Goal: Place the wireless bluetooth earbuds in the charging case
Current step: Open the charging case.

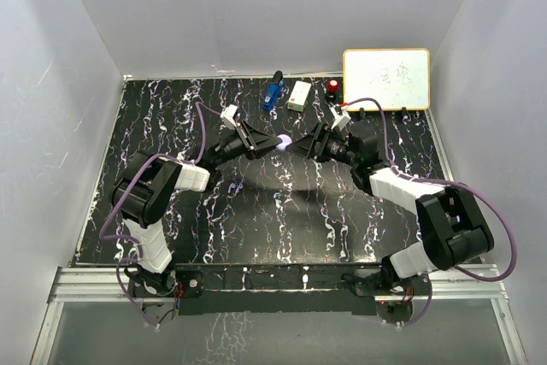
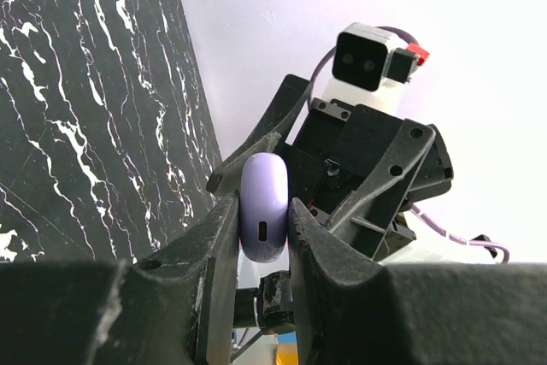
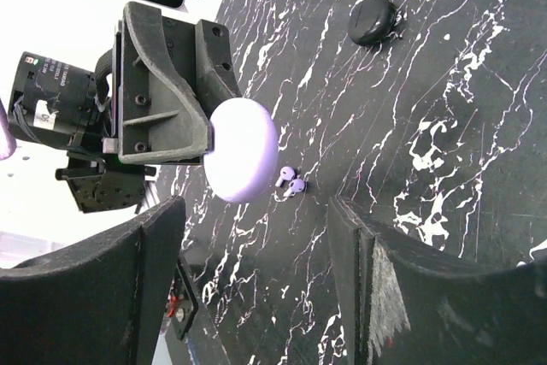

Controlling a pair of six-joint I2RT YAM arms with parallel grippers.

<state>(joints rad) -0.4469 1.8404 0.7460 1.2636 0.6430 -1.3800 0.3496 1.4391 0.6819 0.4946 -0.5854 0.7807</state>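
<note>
My left gripper (image 2: 263, 204) is shut on the closed pale lilac charging case (image 2: 263, 207) and holds it edge-on above the table. In the top view the case (image 1: 286, 141) hangs between the left gripper (image 1: 272, 139) and the right gripper (image 1: 306, 144). My right gripper (image 3: 256, 211) is open and empty, facing the case (image 3: 244, 150) a short way off. The lilac earbuds (image 3: 291, 181) lie side by side on the table below the case; they also show in the top view (image 1: 237, 185). A closed black case (image 3: 372, 19) lies farther off. The black earbuds are out of view.
A whiteboard (image 1: 386, 79) leans at the back right. A blue tool (image 1: 272, 93), a small white box (image 1: 299, 96) and a red item (image 1: 332, 85) stand along the back edge. White walls enclose the black marbled table (image 1: 342, 228).
</note>
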